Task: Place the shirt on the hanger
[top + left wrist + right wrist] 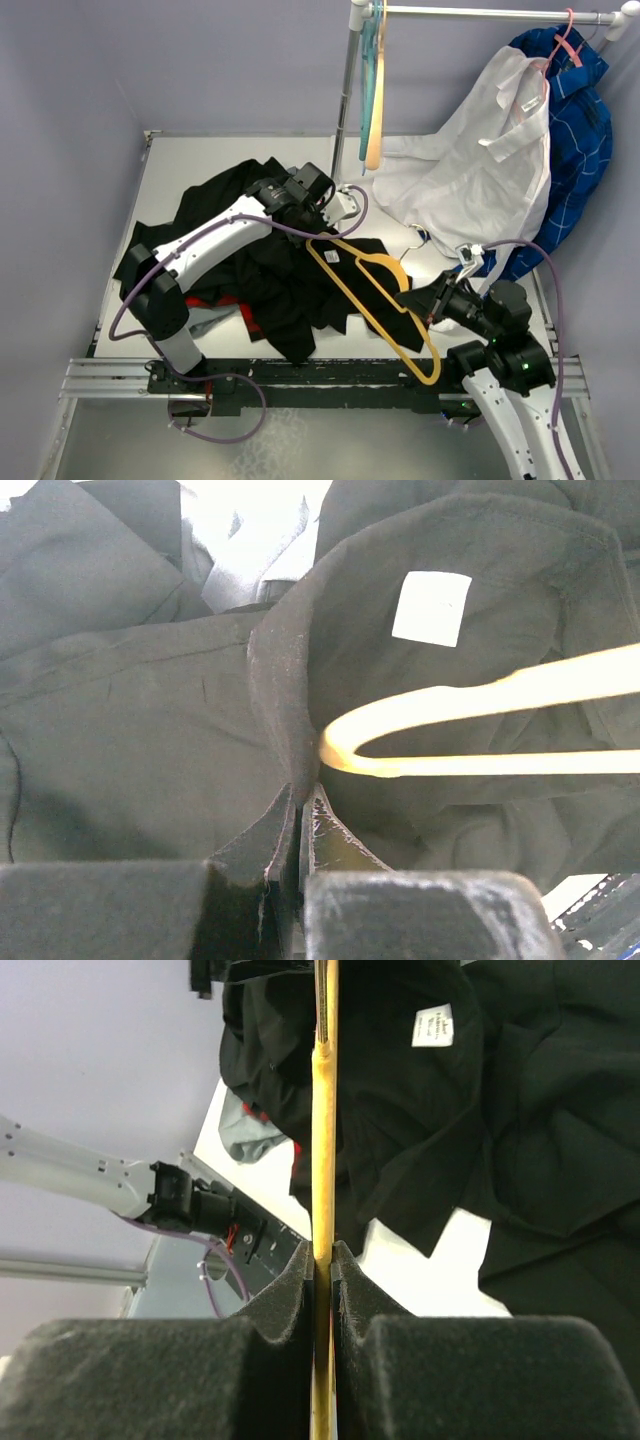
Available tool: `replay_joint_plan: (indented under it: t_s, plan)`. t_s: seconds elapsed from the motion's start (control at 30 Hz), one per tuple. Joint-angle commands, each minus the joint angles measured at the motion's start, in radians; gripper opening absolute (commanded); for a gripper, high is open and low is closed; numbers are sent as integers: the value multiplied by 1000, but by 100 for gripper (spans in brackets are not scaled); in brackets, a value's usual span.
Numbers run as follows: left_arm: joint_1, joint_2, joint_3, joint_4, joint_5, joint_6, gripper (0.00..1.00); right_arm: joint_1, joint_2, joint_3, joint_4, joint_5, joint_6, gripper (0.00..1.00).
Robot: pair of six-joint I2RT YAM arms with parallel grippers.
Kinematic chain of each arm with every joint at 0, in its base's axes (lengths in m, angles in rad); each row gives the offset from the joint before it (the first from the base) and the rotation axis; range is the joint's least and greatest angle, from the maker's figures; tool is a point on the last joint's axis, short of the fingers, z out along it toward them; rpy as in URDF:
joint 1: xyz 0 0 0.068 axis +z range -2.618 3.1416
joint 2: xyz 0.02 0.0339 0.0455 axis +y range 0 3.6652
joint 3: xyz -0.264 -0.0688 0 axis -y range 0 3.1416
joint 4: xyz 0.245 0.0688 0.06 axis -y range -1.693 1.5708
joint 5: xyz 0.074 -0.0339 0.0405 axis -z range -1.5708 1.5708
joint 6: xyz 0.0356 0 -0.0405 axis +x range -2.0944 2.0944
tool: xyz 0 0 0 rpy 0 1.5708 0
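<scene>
The black shirt [265, 265] lies crumpled on the table's left-middle. The thin yellow-orange hanger [430, 362] lies diagonally across its right part. My left gripper [325, 222] is shut on a fold of the shirt at the collar opening [285, 730]. The hanger's rounded end [345, 745] sits just inside that opening, below the white label [432, 608]. My right gripper [415, 300] is shut on the hanger's bar [324, 1140], which runs straight up between its pads towards the shirt [480, 1130].
A white shirt [480, 170] and a blue plaid shirt [578, 130] hang from the rail [480, 12] at the back right. A teal hanger [368, 70] and a peach hanger [376, 120] hang by the pole [347, 90]. Red plaid cloth [225, 300] shows under the black shirt.
</scene>
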Motion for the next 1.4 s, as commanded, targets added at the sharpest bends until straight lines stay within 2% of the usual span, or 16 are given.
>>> replay_joint_plan:
  t_s: [0.0, 0.37, 0.57, 0.87, 0.97, 1.1, 1.27, 1.37]
  plan:
    - [4, -57, 65, -7, -1, -26, 0, -2, 65, -27, 202, 27, 12, 0]
    - [7, -46, 98, -19, 6, -32, 0, 1, 218, -94, 476, 26, 86, 0]
    - [8, -40, 107, 8, -47, -12, 0, 26, 310, -84, 580, 3, 128, 0]
    - [43, -23, 132, 74, -189, 72, 0, 219, 346, -41, 481, 138, 120, 0]
    - [53, -26, 143, 67, -168, 70, 0, 221, 291, -63, 467, 164, 142, 0]
    - [53, -28, 146, 47, -120, 47, 0, 227, 289, -98, 557, 191, 183, 0]
    - [53, -38, 146, 28, -75, 24, 0, 259, 359, -96, 653, 282, 180, 0]
    - [53, -48, 153, 22, -40, 13, 0, 294, 478, -68, 675, 311, 177, 0]
